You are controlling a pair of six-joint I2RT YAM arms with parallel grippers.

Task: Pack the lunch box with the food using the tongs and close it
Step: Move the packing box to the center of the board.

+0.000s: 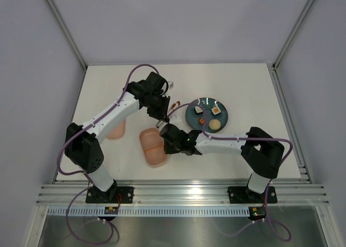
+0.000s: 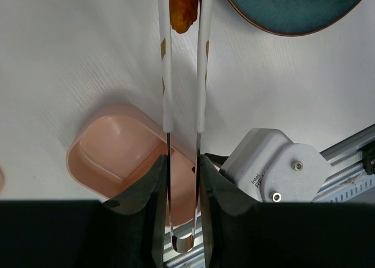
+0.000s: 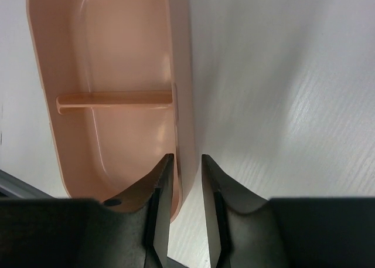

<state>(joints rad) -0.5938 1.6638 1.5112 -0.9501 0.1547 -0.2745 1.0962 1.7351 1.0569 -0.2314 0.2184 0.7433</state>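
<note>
Holding the tongs (image 2: 167, 74) in my left tool (image 2: 182, 174), I pinch them near their bent end. Their two thin arms squeeze an orange-red sausage bit (image 2: 183, 10) at the tips. That bit hangs over the white worktop (image 1: 243, 85), just beside the dark teal plate (image 2: 287, 10). The pink lunch box (image 3: 105, 57) lies open on the worktop near my arms, and a little wall splits it into two parts. My right tool (image 3: 186, 162) sits over the box's side wall, one finger inside and one outside. The gap is small, but I cannot tell if it squeezes the wall. On the plate are a white-topped cube (image 1: 199, 111), an orange-topped cube (image 1: 215, 111), a beige disc (image 1: 214, 125) and a small orange bit (image 1: 200, 120). The pink lid (image 1: 117, 131) lies partly under my left arm.
</note>
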